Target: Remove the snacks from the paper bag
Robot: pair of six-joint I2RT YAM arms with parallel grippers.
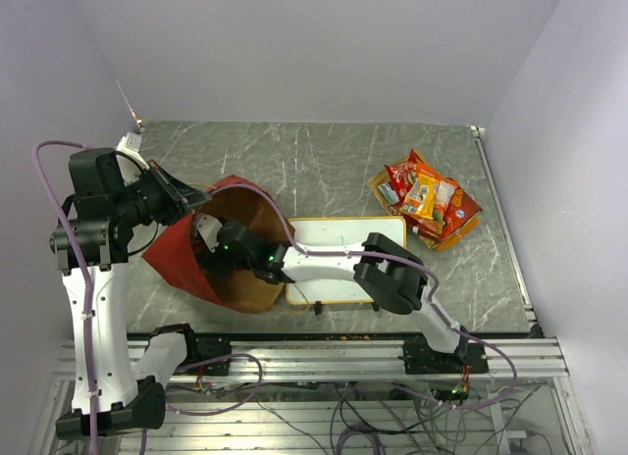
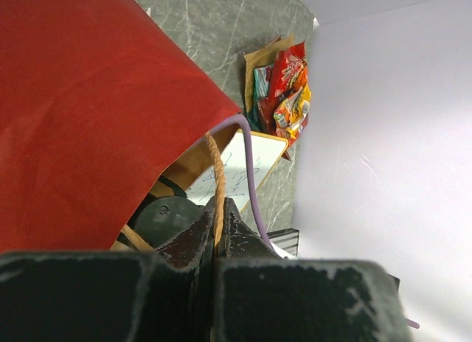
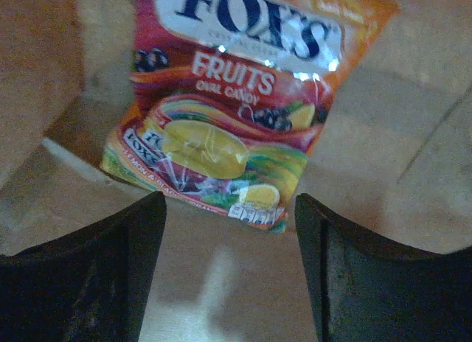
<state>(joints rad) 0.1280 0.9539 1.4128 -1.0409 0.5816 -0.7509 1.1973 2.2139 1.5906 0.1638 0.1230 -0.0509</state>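
Reaching into the bag for one more packet - bag on its side by the near-left corner of the desk, mouth turned toward the right edge. Pinching the thin handle with the left pincer, pressed together on the cord, lifting the red wall and propping the mouth wide. Deep inside with the right pincer, spread, both fingers clear of the orange Fox's packet lying flat on the brown lining just ahead; touching nothing yet.

Hold the handle grip firm and high, to stop any sag onto the right arm. Ease forward and low along the lining, straddle the packet's near end, and pinch foil only - not the paper beneath. Expect crinkly, slippery film: better to close on the flat sealed seam than on the puffed middle. Draw straight back out through the mouth, minding the purple cable draped across the rim. Then carry over the whiteboard to the snacks already piled near the far-right corner. Cannot tell whether anything else sits deeper in; hidden beyond this packet.
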